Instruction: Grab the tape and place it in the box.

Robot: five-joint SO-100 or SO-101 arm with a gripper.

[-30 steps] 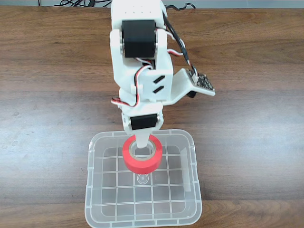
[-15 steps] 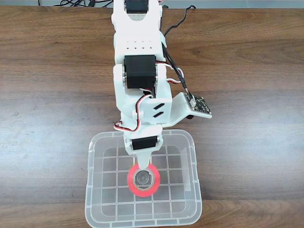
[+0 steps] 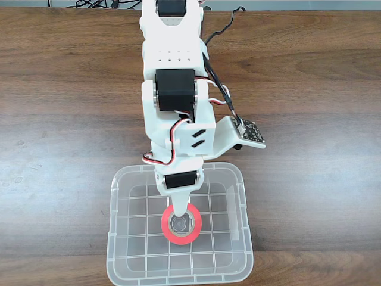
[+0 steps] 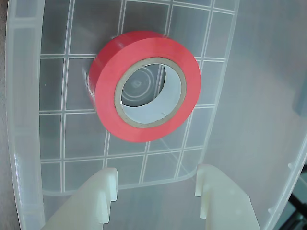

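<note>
The clear box (image 3: 116,238) sits on the brown wooden surface (image 3: 53,119), and the red tape (image 3: 181,224) lies flat on its gridded bottom near the middle. In the wrist view the tape (image 4: 144,86) rests free, with the gripper (image 4: 156,184) just below it, its two pale fingers (image 4: 98,194) spread apart and touching nothing. The white arm (image 3: 175,101) reaches down over the box's far rim.

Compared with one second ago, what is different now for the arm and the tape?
The arm reached forward and down into the box, carrying the tape from above the far rim to the grid floor. The pincer has let go: in the wrist view its fingers stand apart, clear of the roll. The box and the table stayed put.
</note>
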